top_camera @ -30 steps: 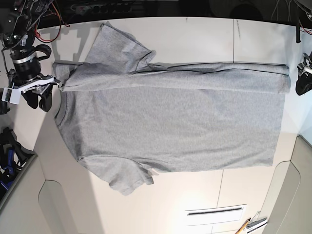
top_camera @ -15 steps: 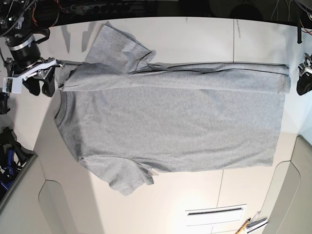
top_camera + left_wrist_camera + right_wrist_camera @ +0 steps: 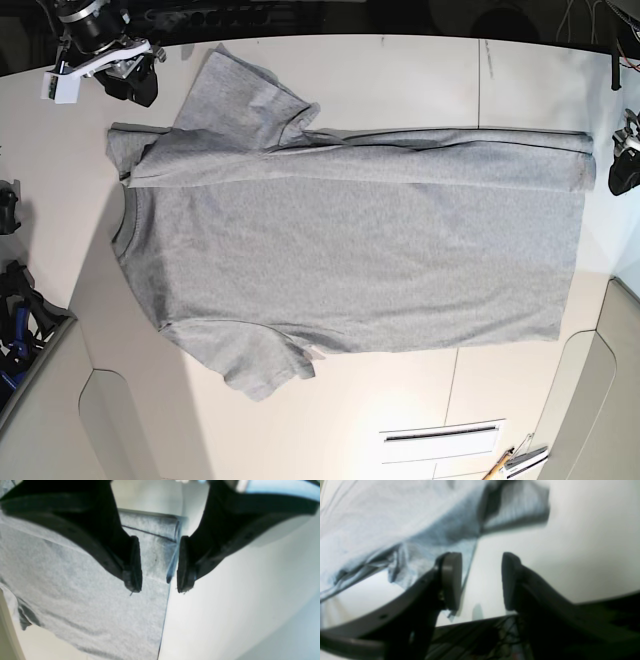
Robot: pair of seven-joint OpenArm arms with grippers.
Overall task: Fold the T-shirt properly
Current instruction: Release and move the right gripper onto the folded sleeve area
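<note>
light: bright, even | wrist views: blurred (right worse) | shadows: soft

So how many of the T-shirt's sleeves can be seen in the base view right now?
2. One sleeve sticks out past the folded-over long edge of the T-shirt, near the right gripper; the other sleeve lies flat on the opposite side.
</note>
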